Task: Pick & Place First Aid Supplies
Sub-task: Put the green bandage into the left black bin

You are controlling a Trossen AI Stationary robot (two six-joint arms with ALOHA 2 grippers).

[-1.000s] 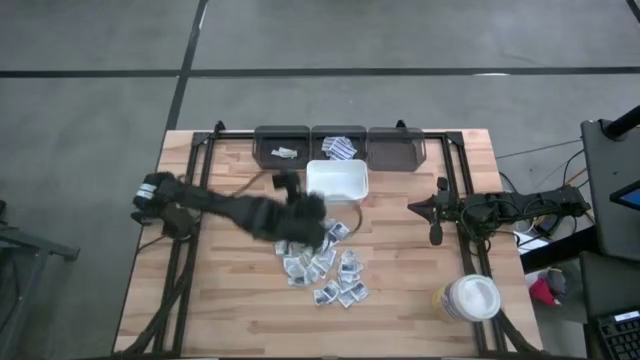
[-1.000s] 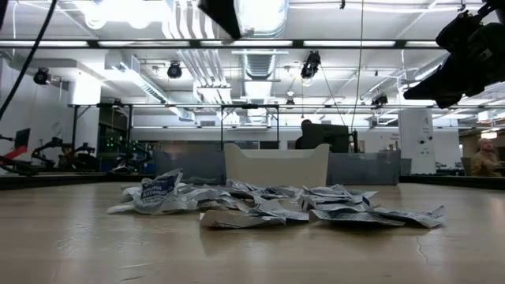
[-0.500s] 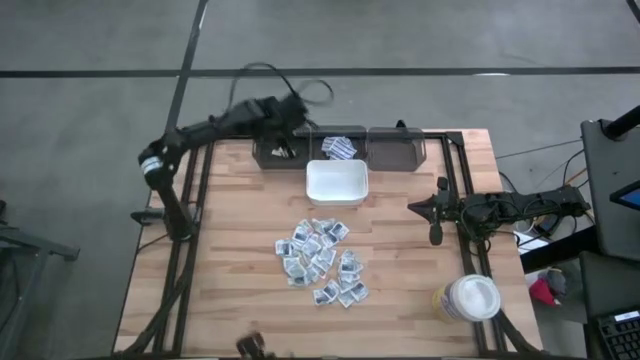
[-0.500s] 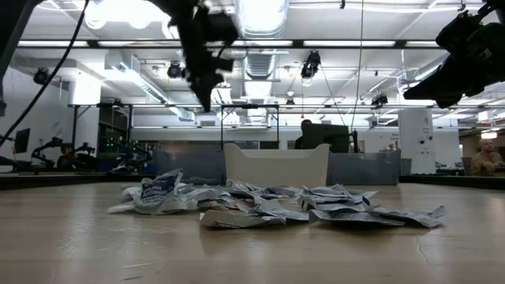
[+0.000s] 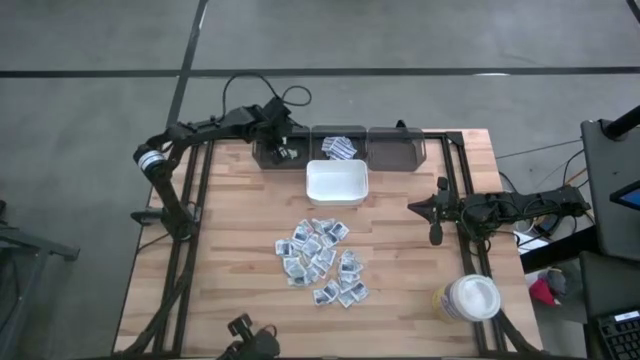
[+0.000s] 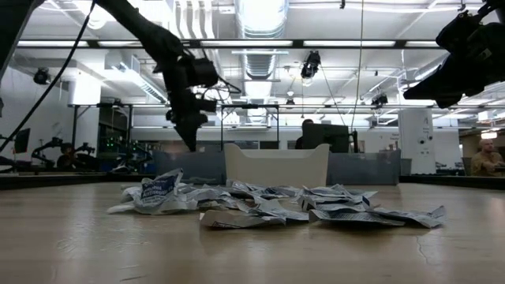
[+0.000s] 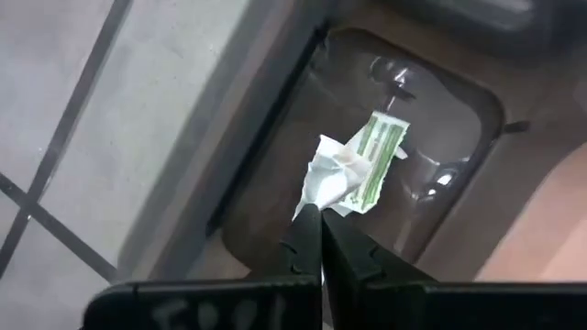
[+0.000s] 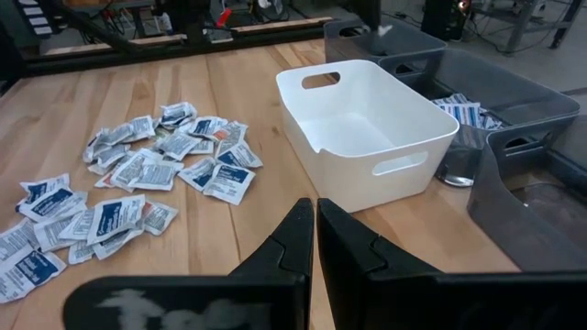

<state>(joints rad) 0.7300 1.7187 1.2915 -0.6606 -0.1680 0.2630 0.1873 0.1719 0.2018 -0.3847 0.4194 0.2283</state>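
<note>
I am holding 1 greenish sachet (image 7: 367,165) pinched in my left gripper (image 7: 320,220) over the leftmost dark bin (image 5: 270,153); next, I am judging, comes spreading the fingers to drop it.

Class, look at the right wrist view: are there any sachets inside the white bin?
No, the white bin is bare inside; the sachets lie on the table beside it.

A loose heap of small flat sachets (image 5: 322,262) lies on the wooden tabletop, white with blue-grey print, many crumpled and overlapping, spreading from the table's centre toward five o'clock. In the low view the heap (image 6: 268,207) sits flat, one sachet at its nine o'clock end curling upward. Several more blue-printed sachets (image 5: 339,147) rest inside the middle dark bin at twelve o'clock. A crumpled white and green-striped sachet (image 7: 356,165) lies in the dark bin at eleven o'clock.
</note>
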